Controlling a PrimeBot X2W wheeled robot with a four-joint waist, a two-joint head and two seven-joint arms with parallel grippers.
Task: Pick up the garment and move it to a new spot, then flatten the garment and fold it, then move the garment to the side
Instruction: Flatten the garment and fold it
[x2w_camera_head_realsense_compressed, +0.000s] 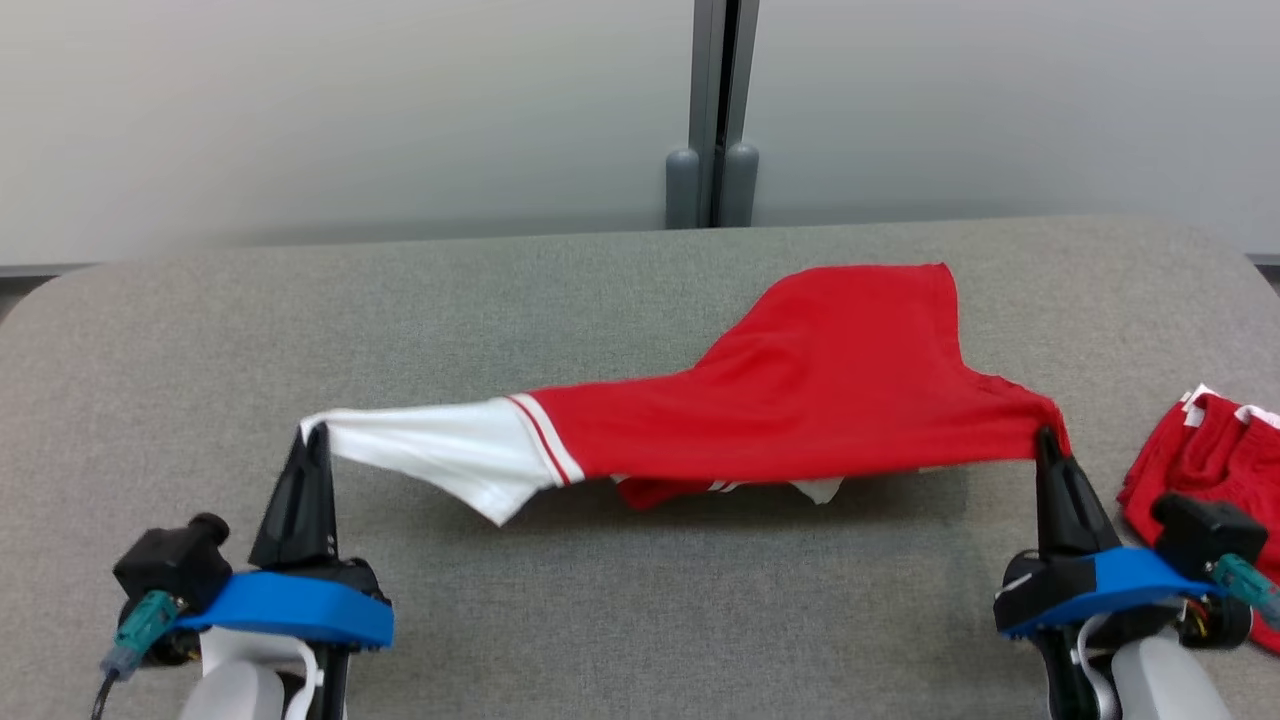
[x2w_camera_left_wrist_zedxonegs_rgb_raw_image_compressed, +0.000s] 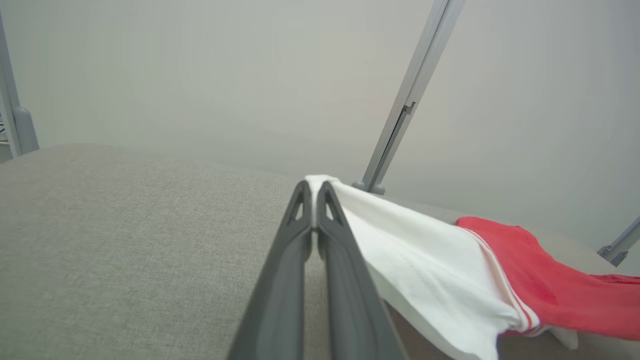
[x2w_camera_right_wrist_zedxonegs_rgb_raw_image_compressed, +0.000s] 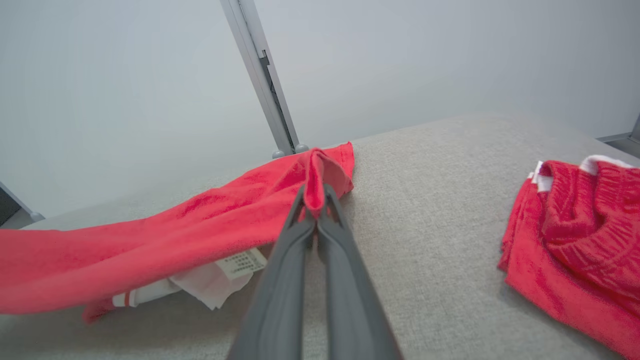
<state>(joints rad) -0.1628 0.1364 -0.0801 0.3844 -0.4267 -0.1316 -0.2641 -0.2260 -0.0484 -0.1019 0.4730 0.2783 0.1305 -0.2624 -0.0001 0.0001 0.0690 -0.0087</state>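
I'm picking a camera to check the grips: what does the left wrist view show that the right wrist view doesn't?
Left wrist, not right: the left pincer shut on the garment at its white sleeve. Right wrist, not left: the right pincer shut on a red edge, a label underneath, and a second red pile. Both: the garment's red body, the grey table and a grey post.

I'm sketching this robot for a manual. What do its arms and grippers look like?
The left gripper and right gripper each have two long, tapering dark grey fingers with triangular cut-outs near the tips. Each is mounted on a blue bracket above a pale forearm, beside a black camera box with a teal plug.
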